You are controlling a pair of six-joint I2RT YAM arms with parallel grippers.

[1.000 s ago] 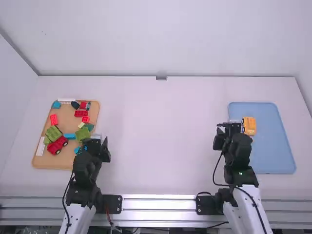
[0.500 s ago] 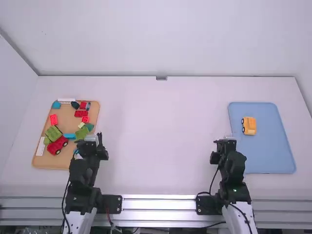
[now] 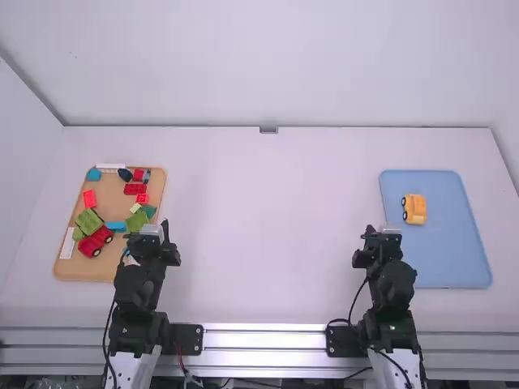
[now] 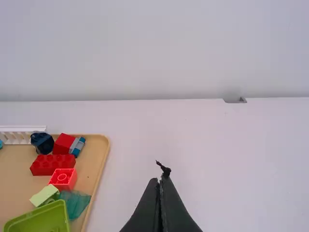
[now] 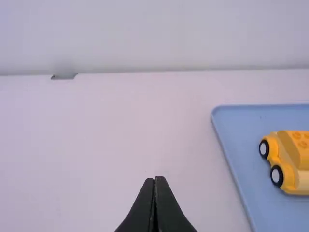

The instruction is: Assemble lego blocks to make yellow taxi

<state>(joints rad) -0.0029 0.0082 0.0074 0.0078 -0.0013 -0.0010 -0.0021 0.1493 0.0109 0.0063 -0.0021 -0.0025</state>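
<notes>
The yellow block taxi (image 3: 414,209) sits upright on the smooth blue tray (image 3: 454,259), near that tray's left edge. Its body is chunky and rounded, with round studs on top and glossy black wheels with white hubs along the side facing left.

At the left of the white worktop (image 3: 259,243) lies a tan tray (image 3: 70,274) with rounded corners, holding a jumble of pieces: a red wheeled vehicle (image 3: 96,241), a long studded red brick (image 4: 52,165), a squarer, brighter red brick (image 4: 63,179), a hollow lime-green part (image 4: 38,220), a pale green block (image 4: 44,195), a see-through teal piece (image 4: 76,203) and a dark blue rounded one (image 4: 42,143).

The left gripper (image 3: 154,240) is just beside the tan tray, its tapered matte-black fingers together — a ragged black scrap (image 4: 164,169) shows at their tips. The right gripper (image 3: 379,241) is near the blue tray, its pointed fingers also together, apart from the taxi.
</notes>
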